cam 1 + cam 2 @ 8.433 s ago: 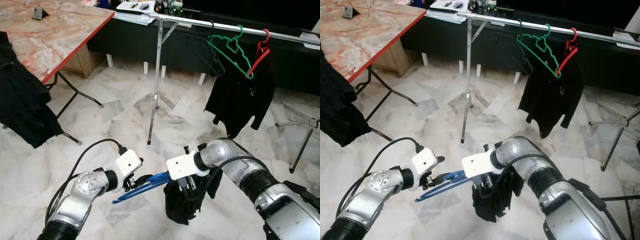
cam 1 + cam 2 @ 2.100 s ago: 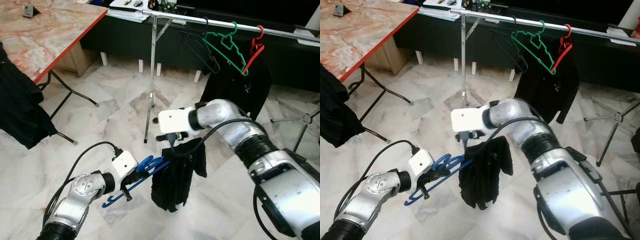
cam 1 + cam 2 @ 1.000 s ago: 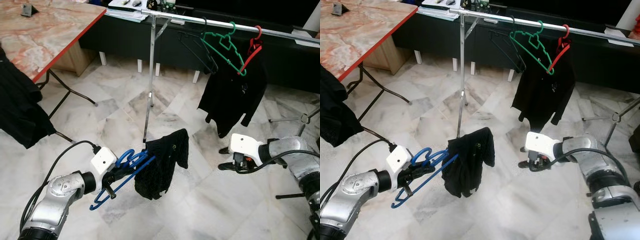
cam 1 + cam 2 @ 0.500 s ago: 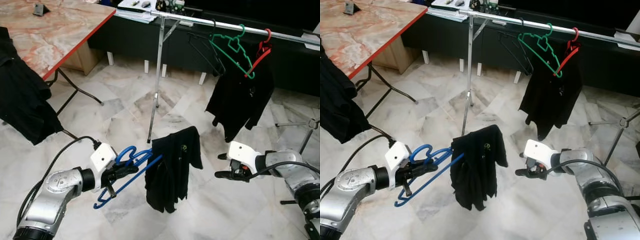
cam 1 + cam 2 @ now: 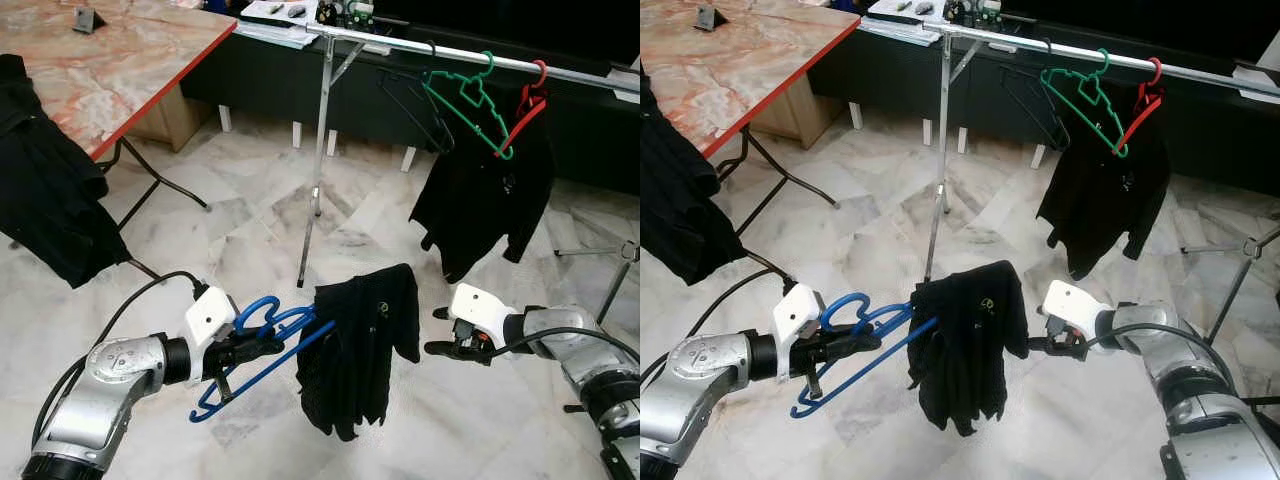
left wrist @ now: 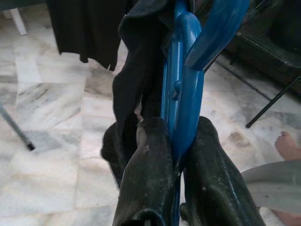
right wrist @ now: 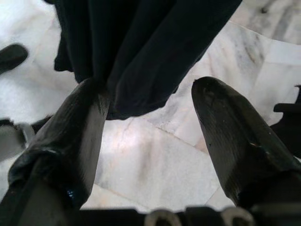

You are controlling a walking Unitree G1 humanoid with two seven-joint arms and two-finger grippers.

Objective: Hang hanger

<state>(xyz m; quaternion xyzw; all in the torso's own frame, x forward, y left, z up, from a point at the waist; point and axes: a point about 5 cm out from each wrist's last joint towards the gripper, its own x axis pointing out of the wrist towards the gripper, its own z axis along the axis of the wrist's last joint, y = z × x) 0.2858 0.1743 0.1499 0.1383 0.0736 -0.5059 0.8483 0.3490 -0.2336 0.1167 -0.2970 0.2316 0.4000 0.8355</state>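
A blue hanger (image 5: 262,338) carries a black garment (image 5: 360,360) on its right end, low over the floor. My left gripper (image 5: 243,350) is shut on the hanger's neck; in the left wrist view both fingers (image 6: 146,165) pinch the blue bar (image 6: 182,103). My right gripper (image 5: 438,332) is open beside the garment's right edge. In the right wrist view the black cloth (image 7: 141,42) hangs just ahead of the spread fingers (image 7: 80,127), not yet touching them. The metal rail (image 5: 400,45) stands farther back, above.
On the rail hang a black hanger (image 5: 408,100), a green hanger (image 5: 468,95) and a red hanger (image 5: 522,105) with a black shirt (image 5: 480,200). The rail's stand pole (image 5: 316,170) is ahead. A marble-top table (image 5: 100,60) with black cloth (image 5: 50,210) is left.
The right gripper let go of the garment, swung out right, and now closes in on the garment's right edge. The left gripper has carried hanger and garment slightly right.
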